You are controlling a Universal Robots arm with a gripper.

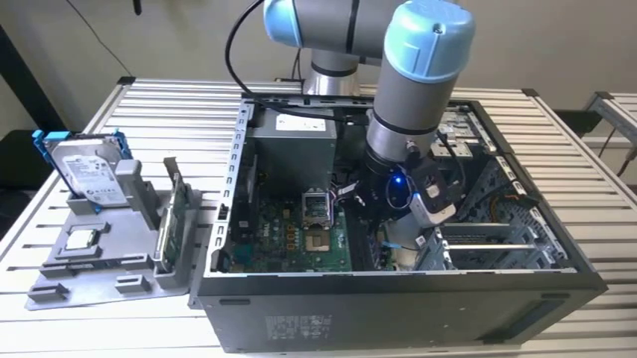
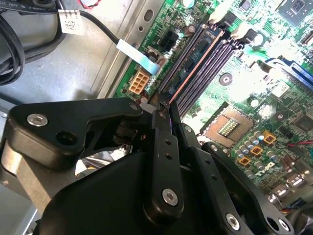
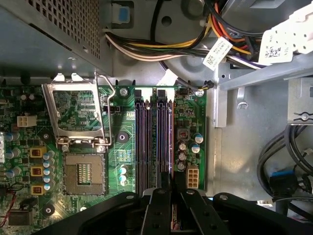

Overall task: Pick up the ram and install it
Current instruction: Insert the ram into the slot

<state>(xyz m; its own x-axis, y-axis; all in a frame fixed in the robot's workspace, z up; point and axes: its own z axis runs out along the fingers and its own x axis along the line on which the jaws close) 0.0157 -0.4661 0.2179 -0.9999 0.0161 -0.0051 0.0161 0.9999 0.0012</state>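
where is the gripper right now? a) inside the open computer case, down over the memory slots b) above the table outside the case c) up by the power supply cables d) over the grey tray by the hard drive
a: in the exterior view the arm reaches down into the open computer case, and in both wrist views the gripper sits right over the memory slots beside the cpu socket.

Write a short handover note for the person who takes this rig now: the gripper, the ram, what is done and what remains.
Gripper: shut on the ram, low inside the computer case.
Ram: seen edge-on in the second wrist view, lying along the memory slots on the motherboard.
Done: ram picked up and brought to the slots.
Left: the install is not confirmed; I cannot tell if the ram is fully seated.
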